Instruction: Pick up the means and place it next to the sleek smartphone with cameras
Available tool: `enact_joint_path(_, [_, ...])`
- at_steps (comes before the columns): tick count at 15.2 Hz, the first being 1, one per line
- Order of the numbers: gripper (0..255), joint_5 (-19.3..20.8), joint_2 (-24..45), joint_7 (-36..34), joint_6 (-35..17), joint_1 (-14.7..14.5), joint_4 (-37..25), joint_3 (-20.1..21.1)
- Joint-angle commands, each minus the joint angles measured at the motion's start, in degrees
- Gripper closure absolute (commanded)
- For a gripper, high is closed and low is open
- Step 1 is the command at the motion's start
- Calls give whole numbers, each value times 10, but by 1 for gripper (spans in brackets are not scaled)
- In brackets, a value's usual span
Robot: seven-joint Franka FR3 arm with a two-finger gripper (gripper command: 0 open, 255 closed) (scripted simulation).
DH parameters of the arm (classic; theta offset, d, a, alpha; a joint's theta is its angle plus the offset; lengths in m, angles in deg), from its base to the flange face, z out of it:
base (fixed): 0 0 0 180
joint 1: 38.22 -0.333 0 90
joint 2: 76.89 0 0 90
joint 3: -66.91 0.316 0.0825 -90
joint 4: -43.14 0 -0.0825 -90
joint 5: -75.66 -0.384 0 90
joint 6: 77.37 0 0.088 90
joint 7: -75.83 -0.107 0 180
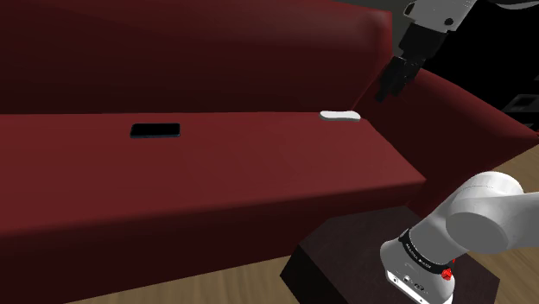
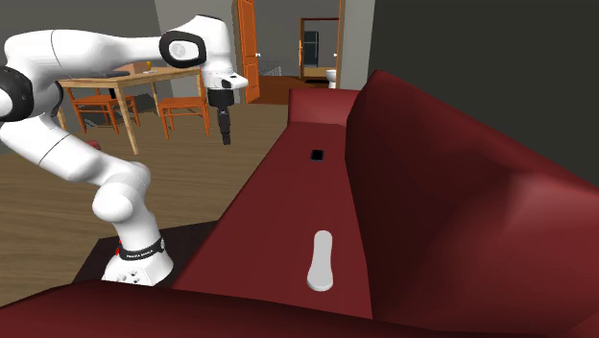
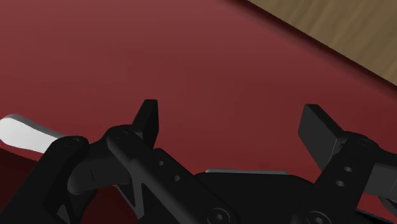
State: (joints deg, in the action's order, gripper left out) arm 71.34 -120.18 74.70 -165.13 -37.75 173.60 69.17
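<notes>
Hand (image 1: 390, 85) spread and empty, near a flat, white, round-ended bar (image 1: 339, 115) on the dark red sofa (image 1: 259, 164).

Arm (image 2: 59, 149) aloft, claw (image 3: 232, 114) spread, empty

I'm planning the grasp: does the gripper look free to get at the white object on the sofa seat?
Probably yes: the open gripper hangs in the air near the white object, which lies alone on the sofa seat with nothing over it.

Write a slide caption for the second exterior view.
Open black gripper hovers by a red sofa holding a white oblong object and a black smartphone.
</notes>
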Motion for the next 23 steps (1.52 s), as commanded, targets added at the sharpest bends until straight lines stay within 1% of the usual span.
enact_joint_path(1, [0, 0, 0, 0, 0, 0, 0, 0])
enact_joint_path(7, [0, 59, 6, 160, -66, -7, 60, -79])
enact_joint_path(12, [0, 105, 44, 291, -132, -13, 82, -148])
enact_joint_path(15, [0, 125, 82, 369, -175, -19, 83, -189])
enact_joint_path(18, [0, 138, 129, 448, -219, -28, 73, -230])
enact_joint_path(21, [0, 140, 185, 529, -262, -42, 55, -270])
enact_joint_path(23, [0, 134, 227, 584, -289, -52, 38, -296])
